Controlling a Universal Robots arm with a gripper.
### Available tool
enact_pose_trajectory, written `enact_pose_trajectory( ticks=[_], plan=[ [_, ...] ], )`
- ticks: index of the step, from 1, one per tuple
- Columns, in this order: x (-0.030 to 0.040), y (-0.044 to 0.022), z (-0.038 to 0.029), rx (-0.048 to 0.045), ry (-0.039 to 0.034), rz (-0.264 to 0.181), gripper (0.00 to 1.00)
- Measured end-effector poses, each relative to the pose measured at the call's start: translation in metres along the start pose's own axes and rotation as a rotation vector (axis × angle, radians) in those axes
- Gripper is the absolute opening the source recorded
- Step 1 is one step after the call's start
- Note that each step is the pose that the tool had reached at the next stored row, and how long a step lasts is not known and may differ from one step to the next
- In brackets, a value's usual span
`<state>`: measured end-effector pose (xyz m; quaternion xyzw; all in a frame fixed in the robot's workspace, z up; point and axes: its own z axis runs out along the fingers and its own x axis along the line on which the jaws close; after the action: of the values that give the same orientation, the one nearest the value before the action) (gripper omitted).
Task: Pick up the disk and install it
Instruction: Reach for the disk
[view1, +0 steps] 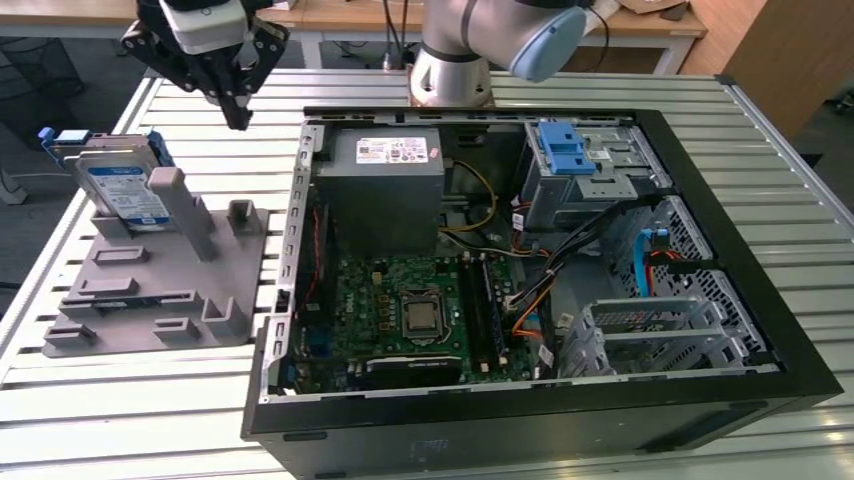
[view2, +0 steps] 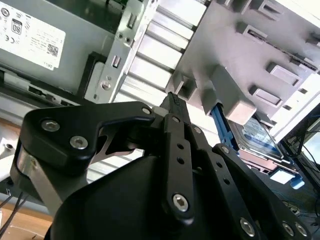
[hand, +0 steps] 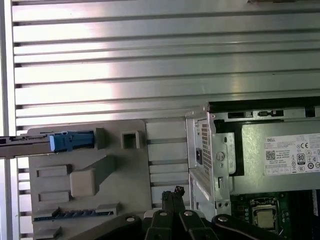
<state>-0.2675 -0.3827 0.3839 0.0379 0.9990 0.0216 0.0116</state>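
The disk (view1: 123, 190), a silver drive with a white-and-blue label in a blue carrier frame, stands upright in a grey fixture (view1: 160, 290) at the exterior view's left. My gripper (view1: 240, 118) hangs above the slatted table between the fixture and the open computer case (view1: 304, 250), apart from the disk. Its black fingers meet at the tips with nothing between them. In the first wrist view the disk (hand: 70, 141) appears edge-on, away from the gripper (hand: 173, 194). The second wrist view has the gripper (view2: 172, 100) in front of the fixture (view2: 260, 60), with the disk (view2: 260, 140) beyond.
Inside the case lie a grey power-supply box (view1: 387, 185), a motherboard (view1: 400, 310) and a drive cage with a blue latch (view1: 567, 150). The arm's base (view1: 451, 80) stands behind the case. The fixture has several raised blocks and slots.
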Motion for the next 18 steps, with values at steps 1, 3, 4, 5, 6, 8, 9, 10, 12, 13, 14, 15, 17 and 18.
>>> enact_pose_trajectory(
  ticks=[1,3,4,5,6,8,9,10,12,13,14,15,17,18],
  plan=[
    [0.0037,0.0023,0.0005,0.0001,0.0001,0.000,0.11],
    [0.0098,0.0062,0.0013,0.0001,0.0002,0.000,0.11],
    [0.0130,0.0082,0.0019,0.0000,0.0001,0.000,0.11],
    [0.0165,0.0100,0.0023,-0.0001,0.0001,0.000,0.11],
    [0.0198,0.0117,0.0027,0.0001,0.0002,0.000,0.11],
    [0.0262,0.0153,0.0036,0.0000,0.0004,0.000,0.11],
    [0.0292,0.0170,0.0039,0.0001,0.0006,0.000,0.11],
    [0.0321,0.0187,0.0043,0.0000,0.0008,0.000,0.11],
    [0.0387,0.0221,0.0050,0.0001,0.0009,0.000,0.11],
    [0.0425,0.0237,0.0054,0.0001,0.0010,0.000,0.11],
    [0.0462,0.0252,0.0057,0.0002,0.0010,0.000,0.11],
    [0.0501,0.0265,0.0061,0.0000,0.0009,0.000,0.11],
    [0.0570,0.0288,0.0068,0.0001,0.0010,0.000,0.11],
    [0.0610,0.0297,0.0073,0.0000,0.0009,0.000,0.11]
  ],
)
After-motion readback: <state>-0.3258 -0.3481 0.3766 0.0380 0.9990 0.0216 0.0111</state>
